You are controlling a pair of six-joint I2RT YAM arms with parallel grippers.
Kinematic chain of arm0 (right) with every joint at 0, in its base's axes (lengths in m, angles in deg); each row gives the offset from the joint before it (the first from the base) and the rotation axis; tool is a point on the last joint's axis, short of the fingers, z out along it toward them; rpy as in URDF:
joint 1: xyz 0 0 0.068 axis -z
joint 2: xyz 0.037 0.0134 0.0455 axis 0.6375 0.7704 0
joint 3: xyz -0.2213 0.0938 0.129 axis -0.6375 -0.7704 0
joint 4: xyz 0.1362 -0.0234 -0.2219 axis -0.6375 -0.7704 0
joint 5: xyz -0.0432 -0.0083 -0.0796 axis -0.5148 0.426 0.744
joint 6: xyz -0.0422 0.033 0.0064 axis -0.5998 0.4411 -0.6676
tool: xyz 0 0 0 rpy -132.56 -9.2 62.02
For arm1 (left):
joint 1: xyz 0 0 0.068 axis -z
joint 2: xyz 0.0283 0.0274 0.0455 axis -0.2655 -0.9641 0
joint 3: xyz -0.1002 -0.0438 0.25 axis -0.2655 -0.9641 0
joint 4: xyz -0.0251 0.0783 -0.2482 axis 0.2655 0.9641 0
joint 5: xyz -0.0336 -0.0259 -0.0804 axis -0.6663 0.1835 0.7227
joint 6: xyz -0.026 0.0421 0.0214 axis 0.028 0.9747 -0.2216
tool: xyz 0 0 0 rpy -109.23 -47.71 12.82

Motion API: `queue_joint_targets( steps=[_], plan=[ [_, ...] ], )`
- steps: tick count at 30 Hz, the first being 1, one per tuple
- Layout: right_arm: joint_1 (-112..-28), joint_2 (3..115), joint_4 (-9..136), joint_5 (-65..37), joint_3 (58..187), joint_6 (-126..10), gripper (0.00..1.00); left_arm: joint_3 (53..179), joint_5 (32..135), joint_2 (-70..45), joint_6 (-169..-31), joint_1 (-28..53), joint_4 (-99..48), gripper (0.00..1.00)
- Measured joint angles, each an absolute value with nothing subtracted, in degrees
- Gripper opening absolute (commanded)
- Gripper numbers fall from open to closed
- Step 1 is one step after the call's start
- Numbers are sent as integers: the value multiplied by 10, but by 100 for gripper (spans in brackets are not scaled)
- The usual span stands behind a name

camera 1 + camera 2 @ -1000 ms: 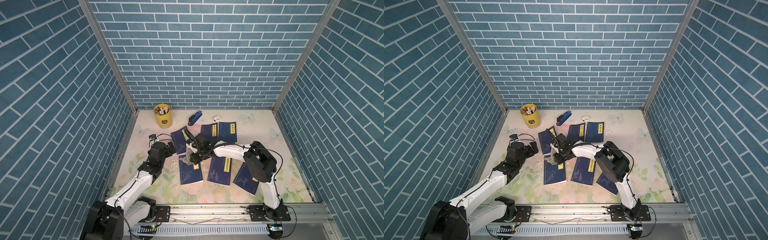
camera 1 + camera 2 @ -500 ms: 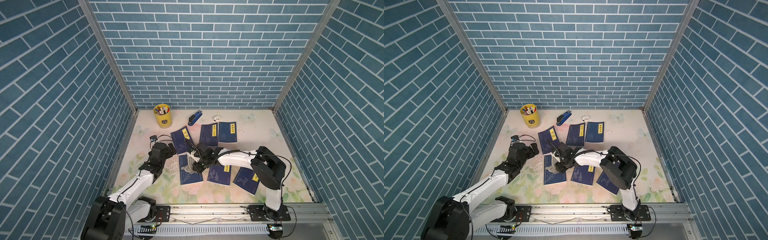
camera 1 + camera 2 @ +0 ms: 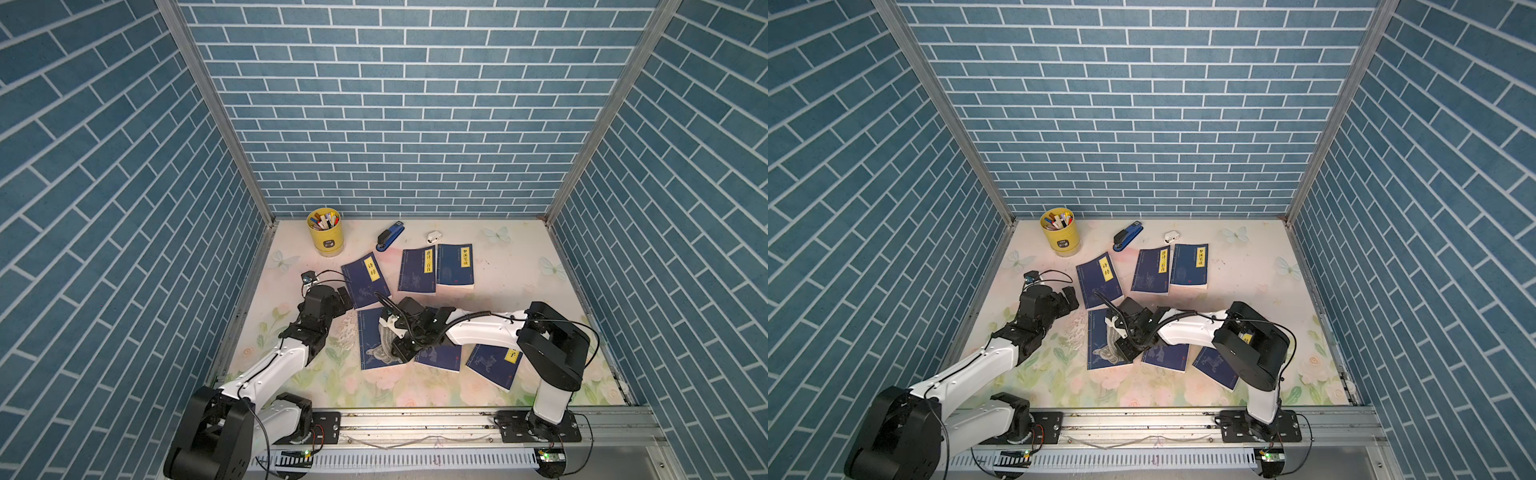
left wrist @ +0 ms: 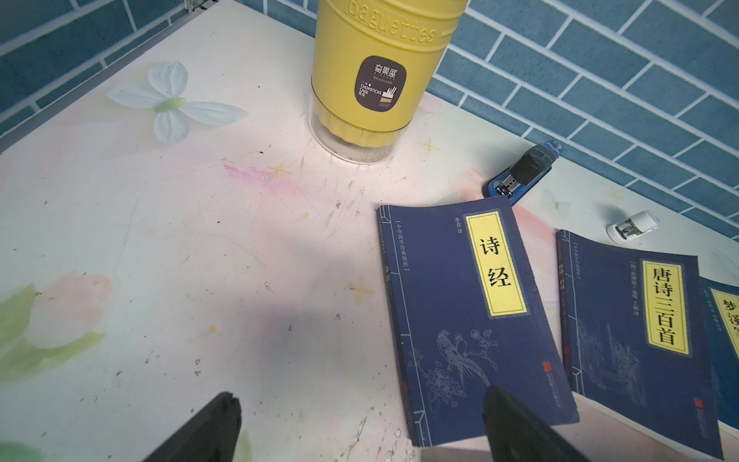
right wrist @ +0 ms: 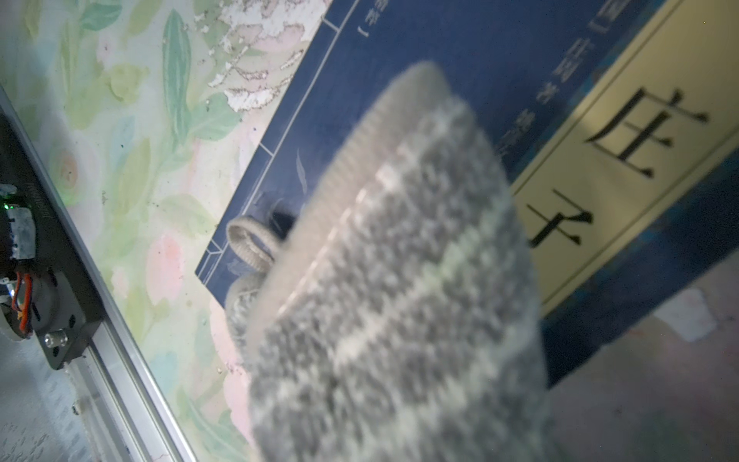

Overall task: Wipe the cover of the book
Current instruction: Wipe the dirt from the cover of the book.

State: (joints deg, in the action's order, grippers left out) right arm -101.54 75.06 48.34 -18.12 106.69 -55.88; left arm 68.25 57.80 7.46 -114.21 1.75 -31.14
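The right hand (image 3: 400,352) is clamped on a grey cloth (image 5: 392,280), pressed onto the blue book (image 3: 370,332) lying on the counter (image 3: 519,266) just below centre in both top views. Wiping looks under way; the next move calls for dragging the cloth over the rest of the cover, though how much is done I cannot tell. The left hand (image 4: 362,394), fingers apart and empty, hovers centre left. A yellow cup (image 3: 325,239) at the counter's upper left holds pens (image 3: 325,219).
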Motion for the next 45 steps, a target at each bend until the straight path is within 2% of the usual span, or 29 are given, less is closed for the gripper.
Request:
queue_joint_targets(
  steps=[13, 28, 34, 41, 45],
  plan=[
    [-1018, 733, 467, -192, 1053, -559, 0, 683, 574, 60, -1141, 17, -311, 100],
    [-936, 909, 422, -203, 1297, -578, 0, 683, 581, 62, -1142, 16, -311, 100],
    [-948, 886, 445, -200, 1255, -579, 0, 683, 581, 78, -1144, 14, -312, 100],
    [-1034, 808, 472, -208, 1140, -577, 0, 682, 581, 78, -1144, 13, -314, 100],
    [-1043, 812, 475, -215, 1142, -577, 0, 682, 584, 69, -1144, 13, -325, 100]
  ],
)
